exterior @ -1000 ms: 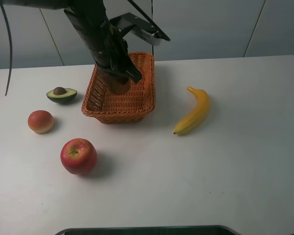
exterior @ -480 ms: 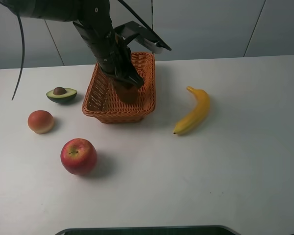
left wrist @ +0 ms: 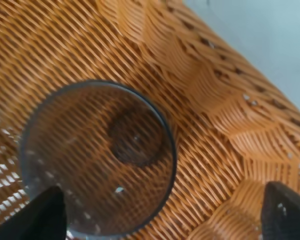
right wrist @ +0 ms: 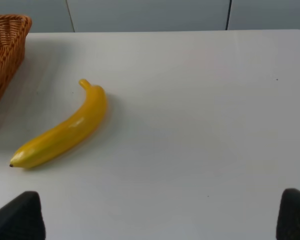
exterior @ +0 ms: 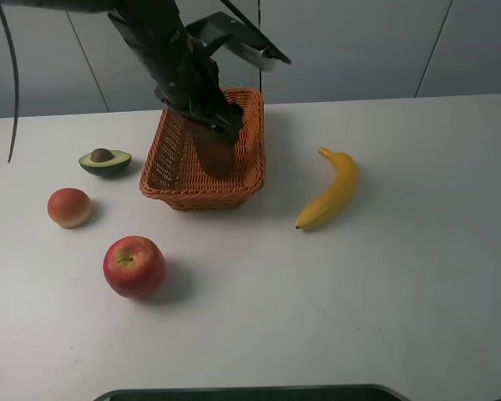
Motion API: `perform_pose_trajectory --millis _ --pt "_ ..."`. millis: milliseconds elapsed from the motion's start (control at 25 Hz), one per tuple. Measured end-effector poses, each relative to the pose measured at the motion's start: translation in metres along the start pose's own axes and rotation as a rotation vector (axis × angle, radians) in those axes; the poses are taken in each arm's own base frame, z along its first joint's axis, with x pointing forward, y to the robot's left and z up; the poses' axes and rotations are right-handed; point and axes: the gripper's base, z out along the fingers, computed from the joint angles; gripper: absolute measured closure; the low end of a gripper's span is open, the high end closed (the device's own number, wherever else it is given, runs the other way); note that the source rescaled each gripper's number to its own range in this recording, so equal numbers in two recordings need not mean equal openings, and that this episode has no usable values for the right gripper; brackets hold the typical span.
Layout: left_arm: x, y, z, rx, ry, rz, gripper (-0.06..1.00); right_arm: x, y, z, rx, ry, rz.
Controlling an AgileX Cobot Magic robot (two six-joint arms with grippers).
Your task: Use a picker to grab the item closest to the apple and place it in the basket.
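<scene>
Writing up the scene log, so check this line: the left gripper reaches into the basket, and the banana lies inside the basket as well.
One detail is wrong. The banana is not inside the basket. It lies on the table, apart from the basket and to its right, as the exterior high view shows. The left gripper does reach into the basket.

The left arm (exterior: pixel 163 50) slants down and rightward in the high view. The left gripper (left wrist: pixel 162 205) points down, jaws spread wide. The right gripper (right wrist: pixel 155 220) likewise has its jaws wide apart.
</scene>
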Motion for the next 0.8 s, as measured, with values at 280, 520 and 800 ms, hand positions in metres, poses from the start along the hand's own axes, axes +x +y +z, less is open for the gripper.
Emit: perform_pose_trajectory --millis 280,520,800 --pt "0.005 0.003 -0.051 -0.004 0.019 -0.044 -0.05 0.000 0.000 0.000 0.000 0.000 0.000" --pt "0.015 0.014 -0.082 -0.007 0.055 -0.119 -0.05 0.000 0.000 0.000 0.000 0.000 0.000" --pt "0.035 0.051 -0.112 0.021 0.032 -0.312 -0.05 0.000 0.000 0.000 0.000 0.000 0.000"
